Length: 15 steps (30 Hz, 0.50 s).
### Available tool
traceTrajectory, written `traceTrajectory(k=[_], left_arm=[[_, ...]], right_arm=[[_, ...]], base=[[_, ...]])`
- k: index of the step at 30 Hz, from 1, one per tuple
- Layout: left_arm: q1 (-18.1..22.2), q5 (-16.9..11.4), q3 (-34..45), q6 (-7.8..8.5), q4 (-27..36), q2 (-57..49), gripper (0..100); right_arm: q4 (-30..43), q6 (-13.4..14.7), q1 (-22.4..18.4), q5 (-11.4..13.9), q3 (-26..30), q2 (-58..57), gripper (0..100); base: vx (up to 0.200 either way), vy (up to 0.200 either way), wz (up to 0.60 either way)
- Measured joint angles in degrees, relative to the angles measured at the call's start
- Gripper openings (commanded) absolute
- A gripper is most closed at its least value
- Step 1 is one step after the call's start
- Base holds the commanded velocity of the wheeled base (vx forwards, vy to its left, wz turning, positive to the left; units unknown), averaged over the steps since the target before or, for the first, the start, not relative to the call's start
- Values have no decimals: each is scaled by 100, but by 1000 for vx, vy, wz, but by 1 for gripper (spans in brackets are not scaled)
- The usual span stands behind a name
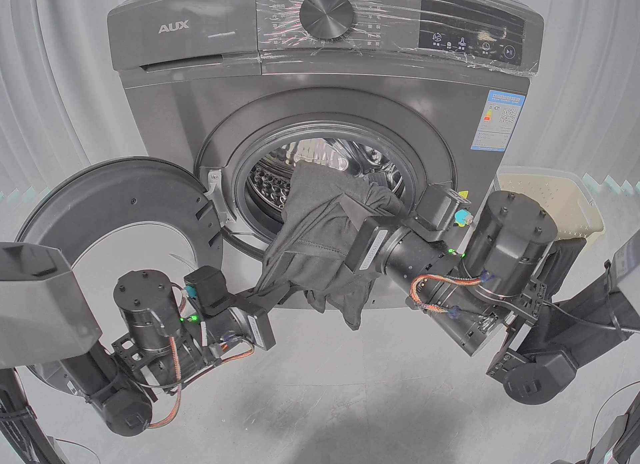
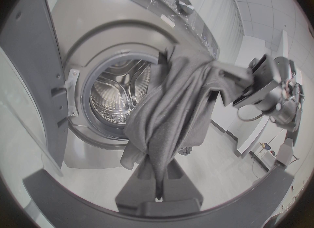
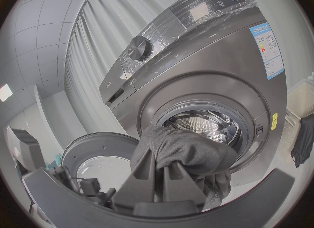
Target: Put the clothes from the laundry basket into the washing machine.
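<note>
A dark grey garment (image 1: pixel 319 232) hangs in front of the washing machine's (image 1: pixel 320 85) round opening (image 1: pixel 320 172), its top edge outside the drum. My right gripper (image 1: pixel 360 209) is shut on the garment's upper right part; cloth bulges over its fingers (image 3: pixel 176 179) in the right wrist view. My left gripper (image 1: pixel 277 293) is shut on the garment's lower left hem, and the fabric (image 2: pixel 170 107) runs down between its fingers (image 2: pixel 144 182). The steel drum (image 2: pixel 111 97) behind shows no other clothes.
The washer door (image 1: pixel 120 212) stands swung open at the left, just above my left arm. A cream laundry basket (image 1: pixel 563 202) sits on the floor to the right of the machine, with a dark cloth (image 3: pixel 304 140) draped over its rim. Pale floor lies in front.
</note>
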Motion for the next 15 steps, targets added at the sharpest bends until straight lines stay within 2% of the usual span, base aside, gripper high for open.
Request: traceTrajectory(k=[4,12,13,15], left_arm=[[-33,-63,255,-4,0,-501,0],[-61,-99,196,18,-5,-979,0],[-66,-99,183,18,-7,-1006,0],[-72,-99,150,21,-11,-1058,0]], right_arm=[[-83,-2,-4,11,24,105,0],[-189,11,61,24,116,296,0],[-189,15,66,24,122,307,100],[-187,20,77,24,144,329,100]], base=[[0,0,0],[0,0,0],[0,0,0],[0,0,0]])
